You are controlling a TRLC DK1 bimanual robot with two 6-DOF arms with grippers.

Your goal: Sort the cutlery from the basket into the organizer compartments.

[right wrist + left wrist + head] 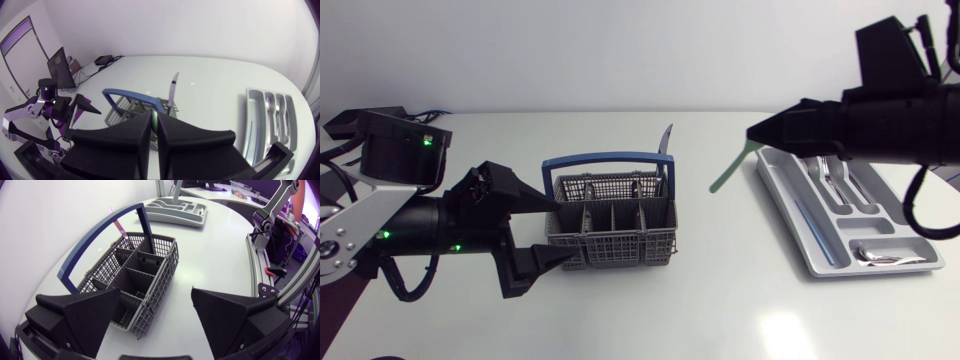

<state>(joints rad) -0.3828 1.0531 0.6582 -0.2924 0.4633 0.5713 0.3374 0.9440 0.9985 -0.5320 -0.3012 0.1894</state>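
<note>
The grey mesh basket [615,228] with a blue handle [610,158] stands mid-table. One slim knife-like utensil [666,150] stands upright in its right end. My left gripper [560,235] is open, its fingers on either side of the basket's left end. In the left wrist view the basket [135,277] lies ahead of that gripper [155,322], between its fingers. My right gripper [760,130] is shut on a green utensil [728,168] that hangs down and left, in the air between the basket and the grey organizer [800,225]. From the right wrist, only a green sliver [155,120] shows between the fingers [125,135].
The organizer's long compartments hold metal cutlery [835,180], and a spoon [880,257] lies in its front cross compartment. In the right wrist view the organizer [250,125] lies to the gripper's right and the basket [132,105] ahead, under it. My left arm [50,107] shows beyond.
</note>
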